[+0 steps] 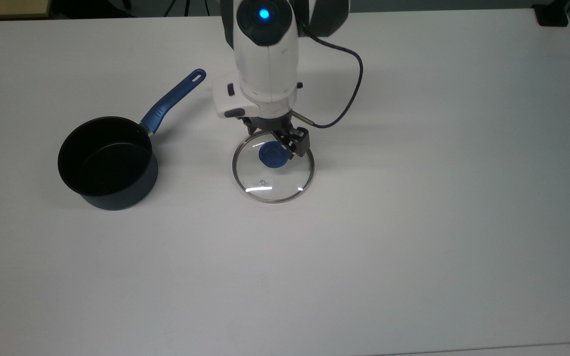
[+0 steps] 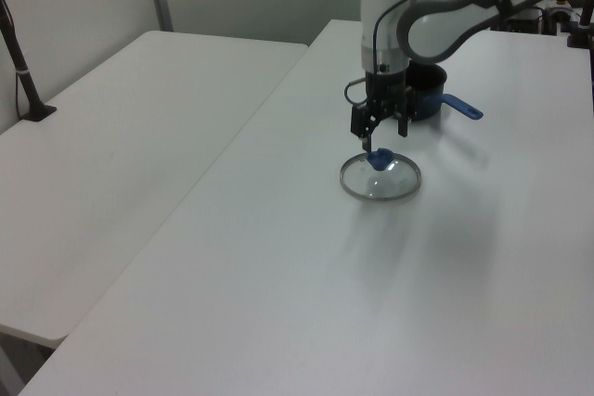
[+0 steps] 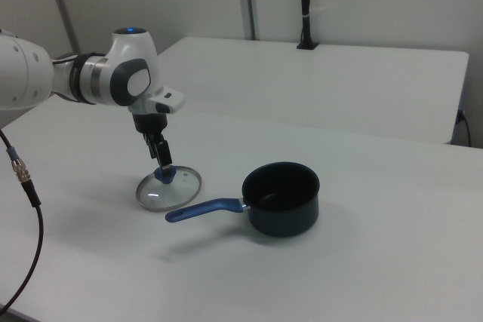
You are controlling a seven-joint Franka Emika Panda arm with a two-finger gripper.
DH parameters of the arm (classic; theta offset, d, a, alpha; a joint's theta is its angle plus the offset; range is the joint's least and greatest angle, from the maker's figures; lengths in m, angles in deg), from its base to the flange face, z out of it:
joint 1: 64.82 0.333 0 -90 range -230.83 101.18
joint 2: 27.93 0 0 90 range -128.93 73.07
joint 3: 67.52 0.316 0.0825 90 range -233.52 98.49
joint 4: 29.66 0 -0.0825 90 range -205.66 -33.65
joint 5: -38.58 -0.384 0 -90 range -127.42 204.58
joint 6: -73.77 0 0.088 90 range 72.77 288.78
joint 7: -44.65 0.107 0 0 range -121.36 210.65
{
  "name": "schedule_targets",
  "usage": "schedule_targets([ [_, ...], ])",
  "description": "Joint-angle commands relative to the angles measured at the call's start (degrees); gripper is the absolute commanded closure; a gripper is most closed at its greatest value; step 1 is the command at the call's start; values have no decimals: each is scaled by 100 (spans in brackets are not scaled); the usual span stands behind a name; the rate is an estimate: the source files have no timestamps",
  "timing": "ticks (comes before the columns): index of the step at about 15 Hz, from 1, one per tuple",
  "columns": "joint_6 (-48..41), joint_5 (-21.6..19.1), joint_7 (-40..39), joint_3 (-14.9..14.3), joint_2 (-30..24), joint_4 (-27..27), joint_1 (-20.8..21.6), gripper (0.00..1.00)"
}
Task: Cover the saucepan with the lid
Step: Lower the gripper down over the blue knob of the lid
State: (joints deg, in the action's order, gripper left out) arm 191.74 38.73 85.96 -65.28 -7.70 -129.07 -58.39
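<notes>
lid [image 1: 273,166]: flat on the tabletop [image 1: 413,198], knob [image 1: 272,155] up, so it can be taken from above. just beside the saucepan, on the top view's right, not touching.
saucepan [image 1: 108,162]: upright, mouth open, black inside with nothing in it. handle [image 1: 172,100] runs up and right in the top view, toward the lid's side, but the drop path looks free.
fingers [image 2: 381,133]: parted, pointing straight down, one either side of the knob, holding nothing. in the left view the tips are still above the knob.
arm [image 1: 265,54]: stands directly above the lid's knob, wrist vertical; looks like a lineup for a pinch on the knob.
step: approach still under way by my read, grip not yet made.
next: close on the knob, lift, carry across, lower level onto the rim.
risk: small knob, an off-centre pinch could tilt the glass.
</notes>
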Motion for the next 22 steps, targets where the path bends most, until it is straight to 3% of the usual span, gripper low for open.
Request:
schedule_targets([
  [1,218,-6,123,-13,7,-114,51,0],
  [16,367,222,246,-13,463,62,139,0],
  [22,482,257,264,-13,481,62,121,14],
])
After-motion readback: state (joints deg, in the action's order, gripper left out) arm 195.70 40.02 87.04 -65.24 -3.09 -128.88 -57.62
